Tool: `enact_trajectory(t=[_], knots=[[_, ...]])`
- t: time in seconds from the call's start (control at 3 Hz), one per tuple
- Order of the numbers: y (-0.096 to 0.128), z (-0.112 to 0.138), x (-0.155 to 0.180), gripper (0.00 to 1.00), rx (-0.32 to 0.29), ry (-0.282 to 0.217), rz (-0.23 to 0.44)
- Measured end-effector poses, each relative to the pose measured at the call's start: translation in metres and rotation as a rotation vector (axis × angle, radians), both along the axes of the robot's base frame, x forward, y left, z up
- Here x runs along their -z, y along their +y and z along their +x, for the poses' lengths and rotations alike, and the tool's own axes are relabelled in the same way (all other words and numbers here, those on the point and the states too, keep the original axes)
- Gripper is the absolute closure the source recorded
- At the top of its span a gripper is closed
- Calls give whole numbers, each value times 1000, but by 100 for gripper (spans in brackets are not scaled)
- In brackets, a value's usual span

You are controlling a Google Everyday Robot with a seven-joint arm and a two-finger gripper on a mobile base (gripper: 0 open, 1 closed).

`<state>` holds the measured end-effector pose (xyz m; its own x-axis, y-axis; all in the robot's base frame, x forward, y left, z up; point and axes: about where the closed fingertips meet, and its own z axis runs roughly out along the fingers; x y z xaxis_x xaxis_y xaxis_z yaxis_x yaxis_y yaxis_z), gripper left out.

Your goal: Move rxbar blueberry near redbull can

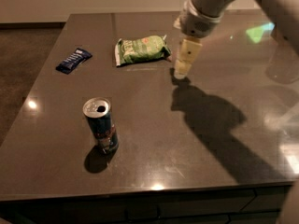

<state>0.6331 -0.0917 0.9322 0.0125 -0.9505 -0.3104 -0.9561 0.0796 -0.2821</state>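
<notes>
The rxbar blueberry [74, 60] is a small dark blue wrapper with white lettering, lying flat near the table's far left edge. The redbull can [101, 124] stands upright at the front left, blue and silver with its silver top showing. My gripper [182, 70] hangs from the arm at the upper right, its cream fingers pointing down well above the table, right of the green bag. It is far right of the bar and holds nothing that I can see.
A crinkled green chip bag [142, 49] lies between the bar and the gripper. The dark table [187, 139] ends at its front edge near the bottom and at its left edge beside the bar. The arm's shadow falls across the right half.
</notes>
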Motion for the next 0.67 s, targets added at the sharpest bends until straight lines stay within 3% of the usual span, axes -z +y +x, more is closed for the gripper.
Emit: enact_trajectory(t=[0.33, 0.67], knots=[[29, 29, 11, 0, -18, 21, 29], [69, 37, 21, 0, -45, 56, 78]])
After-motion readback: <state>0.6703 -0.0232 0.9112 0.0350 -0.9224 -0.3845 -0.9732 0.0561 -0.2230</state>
